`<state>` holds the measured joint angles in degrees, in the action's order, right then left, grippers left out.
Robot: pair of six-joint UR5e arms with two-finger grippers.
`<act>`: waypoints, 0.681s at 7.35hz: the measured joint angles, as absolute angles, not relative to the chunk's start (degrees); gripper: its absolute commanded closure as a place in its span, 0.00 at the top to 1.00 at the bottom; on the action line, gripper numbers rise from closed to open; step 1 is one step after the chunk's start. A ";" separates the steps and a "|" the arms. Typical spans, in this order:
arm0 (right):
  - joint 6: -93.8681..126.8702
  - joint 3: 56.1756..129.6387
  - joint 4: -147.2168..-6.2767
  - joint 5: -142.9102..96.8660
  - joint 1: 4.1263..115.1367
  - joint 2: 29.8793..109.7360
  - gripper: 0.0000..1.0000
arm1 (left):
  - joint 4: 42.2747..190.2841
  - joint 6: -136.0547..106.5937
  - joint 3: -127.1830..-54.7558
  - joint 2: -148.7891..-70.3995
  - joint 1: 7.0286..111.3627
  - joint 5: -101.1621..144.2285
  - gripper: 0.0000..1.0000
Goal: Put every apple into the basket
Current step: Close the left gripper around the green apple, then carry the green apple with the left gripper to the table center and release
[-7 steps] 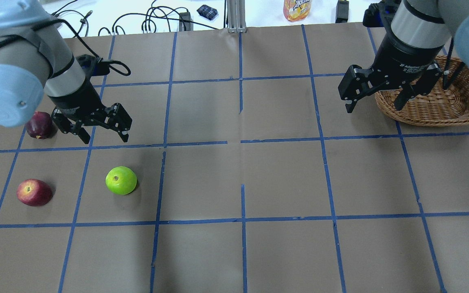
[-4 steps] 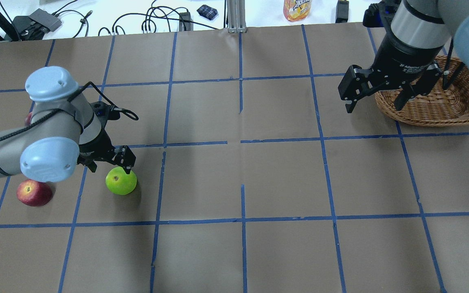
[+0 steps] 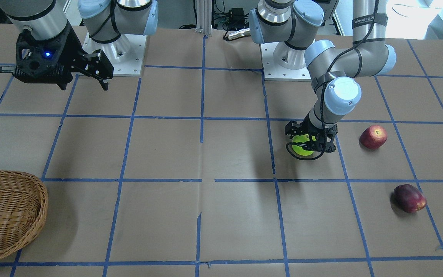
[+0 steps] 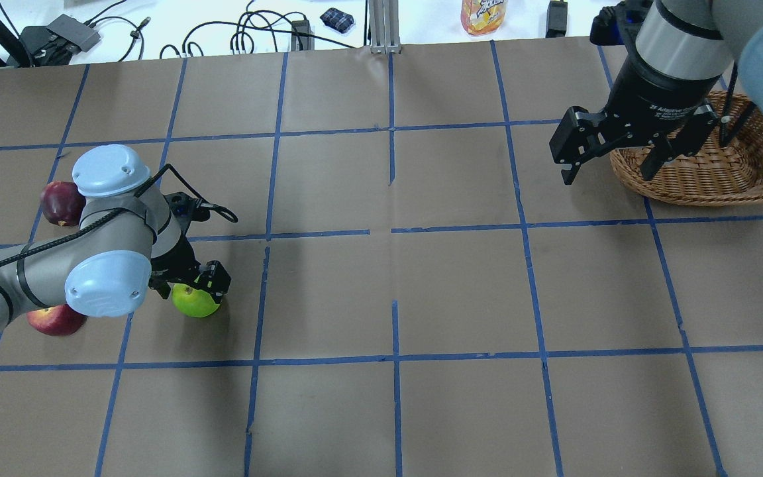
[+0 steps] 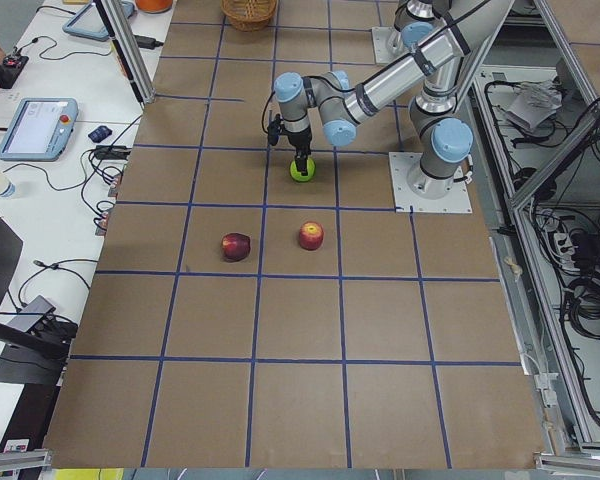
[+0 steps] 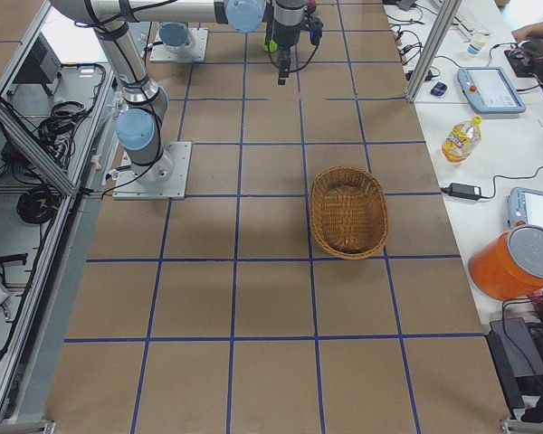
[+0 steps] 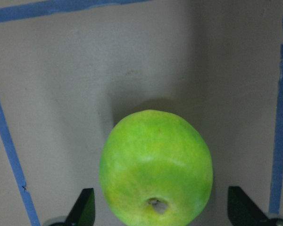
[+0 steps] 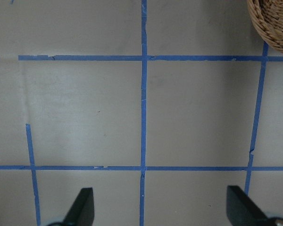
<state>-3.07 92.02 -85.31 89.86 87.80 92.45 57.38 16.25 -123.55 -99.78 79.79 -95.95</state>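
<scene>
The lime-green apple [image 4: 197, 302] lies on the table at the left, stem end up. My left gripper [image 4: 191, 283] is open and low over it, one finger [image 7: 85, 207] on each side, with a gap to the apple [image 7: 155, 165]. The red apple [image 4: 55, 320] lies left of it, partly under my left arm. The maroon apple [image 4: 59, 203] lies farther back. The wicker basket [image 4: 699, 191] stands at the far right and holds nothing that I can see. My right gripper [image 4: 607, 175] hangs open and empty above the table, just left of the basket.
Blue tape lines grid the brown table. Cables, a small dark pouch and a juice bottle [image 4: 483, 14] lie beyond the far edge. The arm bases [image 3: 287, 57] stand on the robot's side. The basket rim [image 8: 273, 28] shows in the right wrist view's corner.
My left arm swung forward and down from beside the maroon apple to the green apple, and the open fingers now straddle it. The right arm has not moved.
</scene>
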 measured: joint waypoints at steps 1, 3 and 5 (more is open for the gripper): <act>-3.10 92.02 -85.31 89.86 87.80 92.45 1.00 | 56.74 16.06 -123.30 -100.18 79.83 -95.97 0.37; -3.18 92.05 -85.27 90.16 87.80 92.56 1.00 | 56.11 12.13 -120.42 -100.53 80.45 -94.02 0.34; -3.25 92.28 -85.24 90.28 87.80 92.60 1.00 | 58.12 0.53 -115.37 -101.71 84.47 -88.70 0.30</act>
